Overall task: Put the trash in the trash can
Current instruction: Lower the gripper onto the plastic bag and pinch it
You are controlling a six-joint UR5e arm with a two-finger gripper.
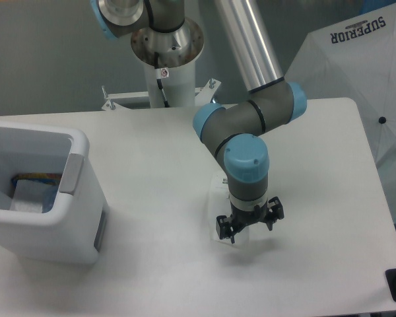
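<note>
Camera view: we are hovering our gripper (249,226), fingers spread, over the plastic bag (219,200) lying flat on the table (152,152); nothing is being pinched; the trash can (43,198) is waiting well apart.

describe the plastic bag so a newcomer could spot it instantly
Start at the white table and follow the arm down to the gripper. The plastic bag lies flat under it: clear film with a white label, nearly invisible against the tabletop, far right of the trash can.
</note>
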